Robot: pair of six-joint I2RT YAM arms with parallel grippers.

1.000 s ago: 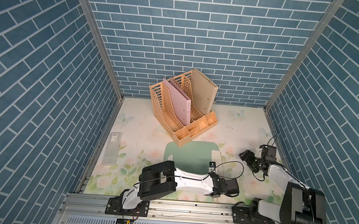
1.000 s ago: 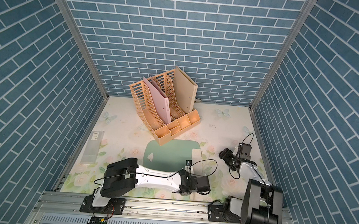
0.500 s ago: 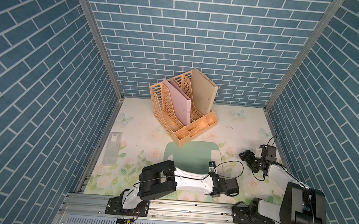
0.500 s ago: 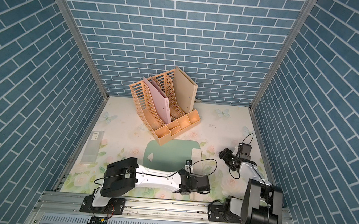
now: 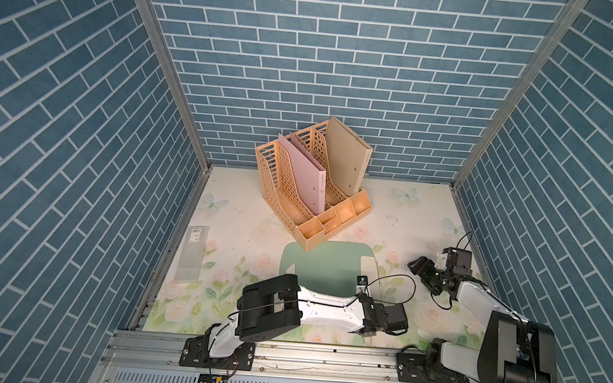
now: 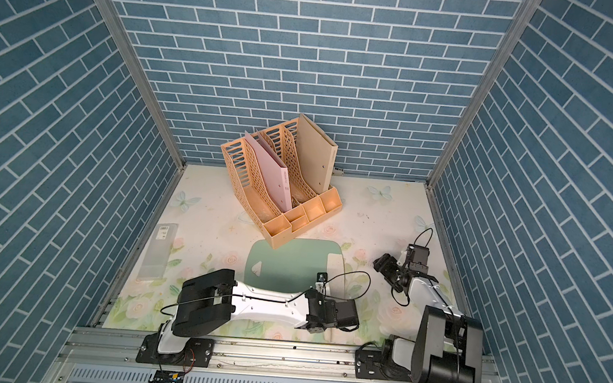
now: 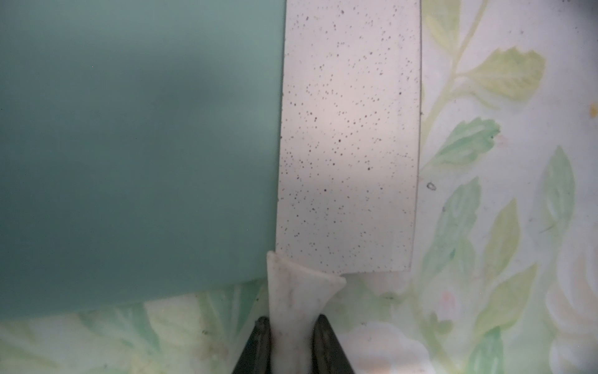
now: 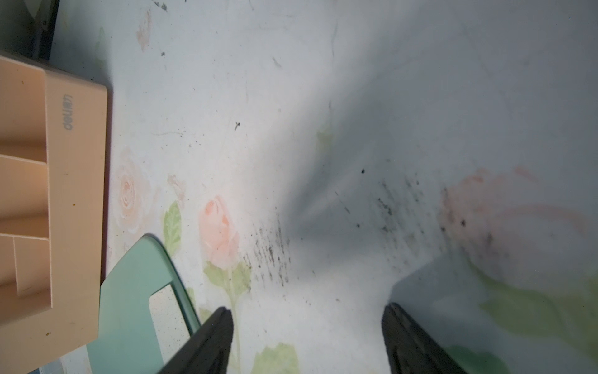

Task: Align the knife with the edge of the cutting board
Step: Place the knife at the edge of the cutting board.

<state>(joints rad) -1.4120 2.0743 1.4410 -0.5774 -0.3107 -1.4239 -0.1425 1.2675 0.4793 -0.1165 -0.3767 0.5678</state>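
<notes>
Nothing has shifted: peach plastic file organizer holds 2 folders; left gripper clamps off-white speckled knife handle; right gripper spread, empty.

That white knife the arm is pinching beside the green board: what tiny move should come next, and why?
Probably let go. The left gripper's fingers clamp the knife by its handle, and its blade already lies along the cutting board's short edge, nearly parallel. If anything, a slight twist first.

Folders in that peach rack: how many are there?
2: a pink folder in a slot toward the robot's left, a tan folder in the slot to its right. Anything thinner could be hidden.
</notes>
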